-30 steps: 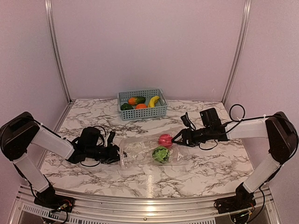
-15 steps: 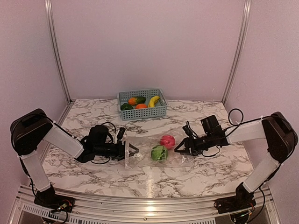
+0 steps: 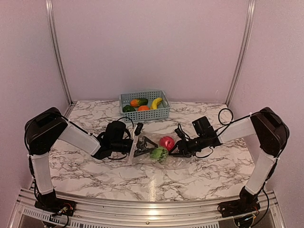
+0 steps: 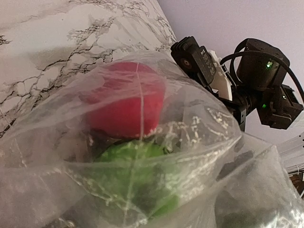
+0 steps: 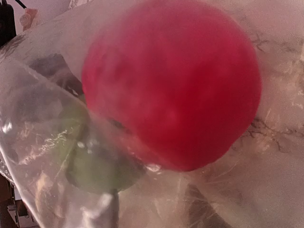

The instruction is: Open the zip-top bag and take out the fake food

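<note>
Both arms have closed in on the middle since a second ago. The left one slid right along the table (image 3: 95, 175) and its fingers, partly open then, are now spread. The bag lay flat then and is bunched up between the two grippers now.

Left gripper (image 3: 145, 137) sits left of centre in the overhead view, at the bag's left edge, fingers splayed apart, both pointing right. Can't tell if either tip touches the plastic.

Blue basket (image 3: 147, 114) is above that, at the back of the table. It has a green pepper (image 3: 128, 109), an orange (image 3: 143, 108) and a banana (image 3: 156, 102) in it.

Bag (image 3: 183, 162) is dead centre of the frame, crinkled. A green leafy piece (image 3: 158, 154) and, just right and above, a red fruit (image 3: 166, 142) show through the plastic, touching each other.

Right gripper (image 3: 176, 148) is pressed against the bag just right of the red fruit. Its fingers are partly open. Its wrist view is just blurred red fruit, the green piece and plastic.
</note>
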